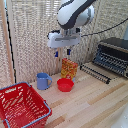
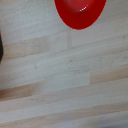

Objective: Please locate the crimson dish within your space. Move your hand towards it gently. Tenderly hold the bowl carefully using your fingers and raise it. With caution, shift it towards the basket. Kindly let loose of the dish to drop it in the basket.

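The crimson dish is a small glossy red bowl standing upright on the wooden table, in the middle of the exterior view. It also shows in the wrist view, cut off by the picture's edge. My gripper hangs well above the table, over the spot just behind the dish, with its blue-tipped fingers apart and nothing between them. The basket, red slotted plastic with a blue-grey rim, stands at the exterior view's lower left, apart from the dish.
A blue mug stands between basket and dish. An orange box stands just behind the dish. A toaster oven with its rack out sits at the exterior view's right. A wicker screen backs the table.
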